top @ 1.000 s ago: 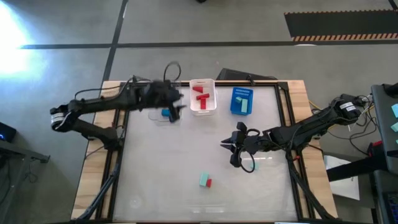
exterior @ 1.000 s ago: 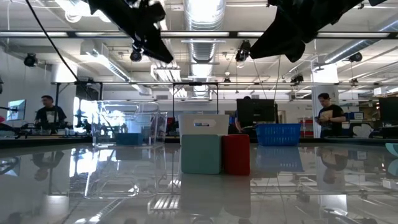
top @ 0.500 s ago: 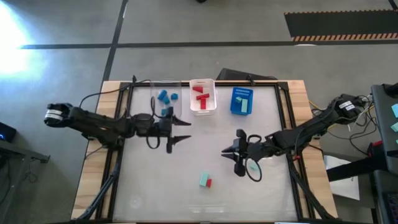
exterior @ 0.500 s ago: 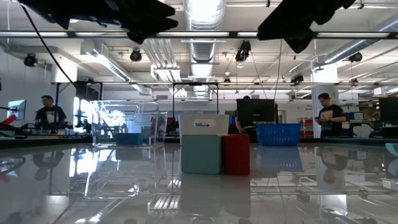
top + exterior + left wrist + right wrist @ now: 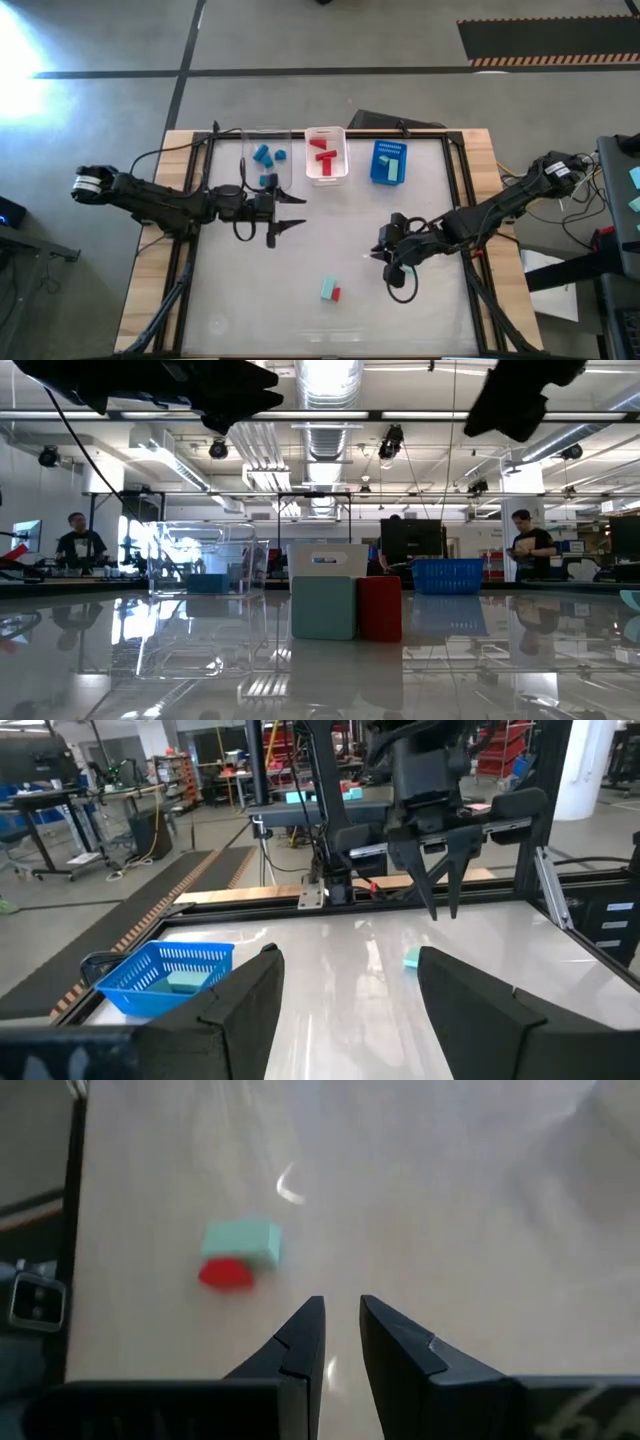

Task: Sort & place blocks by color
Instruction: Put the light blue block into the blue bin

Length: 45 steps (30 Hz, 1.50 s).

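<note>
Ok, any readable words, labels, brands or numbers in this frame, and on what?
None can be read.
White bin: a small bluish mark on its front face, too small to read.
Red block and mint block: plain faces, no markings.

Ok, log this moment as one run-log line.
left gripper: open, empty | right gripper: nearly shut, empty | mint block, red block: unsorted

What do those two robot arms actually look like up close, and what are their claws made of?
Both arms are slim, black and jointed, with black cables looping alongside them. The left gripper ends in two thin, pointed black fingers, which look like broad, blocky black paddles from its own wrist camera. The right gripper has matching black fingers, tapered to wedge tips.
</note>
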Each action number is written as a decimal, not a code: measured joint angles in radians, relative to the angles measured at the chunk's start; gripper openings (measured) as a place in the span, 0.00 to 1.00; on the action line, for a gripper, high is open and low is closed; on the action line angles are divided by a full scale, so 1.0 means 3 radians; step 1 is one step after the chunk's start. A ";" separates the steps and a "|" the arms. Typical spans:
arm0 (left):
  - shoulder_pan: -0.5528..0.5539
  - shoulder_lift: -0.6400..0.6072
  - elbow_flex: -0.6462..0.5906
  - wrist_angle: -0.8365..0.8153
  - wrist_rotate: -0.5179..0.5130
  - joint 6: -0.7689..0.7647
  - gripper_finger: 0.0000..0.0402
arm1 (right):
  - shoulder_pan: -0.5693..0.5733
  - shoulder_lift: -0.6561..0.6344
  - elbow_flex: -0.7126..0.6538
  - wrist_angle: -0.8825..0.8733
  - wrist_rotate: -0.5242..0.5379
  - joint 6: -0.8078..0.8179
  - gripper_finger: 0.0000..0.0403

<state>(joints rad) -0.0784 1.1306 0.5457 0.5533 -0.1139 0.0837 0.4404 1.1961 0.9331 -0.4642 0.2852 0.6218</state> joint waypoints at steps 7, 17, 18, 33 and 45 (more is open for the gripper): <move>0.0000 0.0004 0.0000 -0.0003 0.0000 0.0017 0.53 | 0.0186 0.0000 0.0021 -0.0547 -0.0458 0.0451 0.14; 0.0000 0.0001 0.0000 -0.0003 0.0000 0.0044 0.53 | 0.0484 0.0000 -0.0080 -0.1446 -0.0808 0.1099 0.21; 0.0000 0.0001 0.0000 -0.0002 0.0000 0.0084 0.53 | 0.0489 0.0000 -0.0094 -0.1449 -0.0800 0.1099 0.24; 0.0001 0.0000 0.0003 0.0017 -0.0086 0.0212 0.53 | 0.0488 0.0502 -0.0343 -0.1101 -0.0776 0.0870 0.56; 0.0001 0.0000 0.0003 0.0018 -0.0163 0.0212 0.53 | 0.0487 0.1020 -0.0339 -0.1140 -0.0779 0.0896 0.56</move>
<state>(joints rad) -0.0780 1.1305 0.5465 0.5587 -0.1627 0.1474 0.5864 1.5023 0.8314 -0.8062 0.0516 0.8904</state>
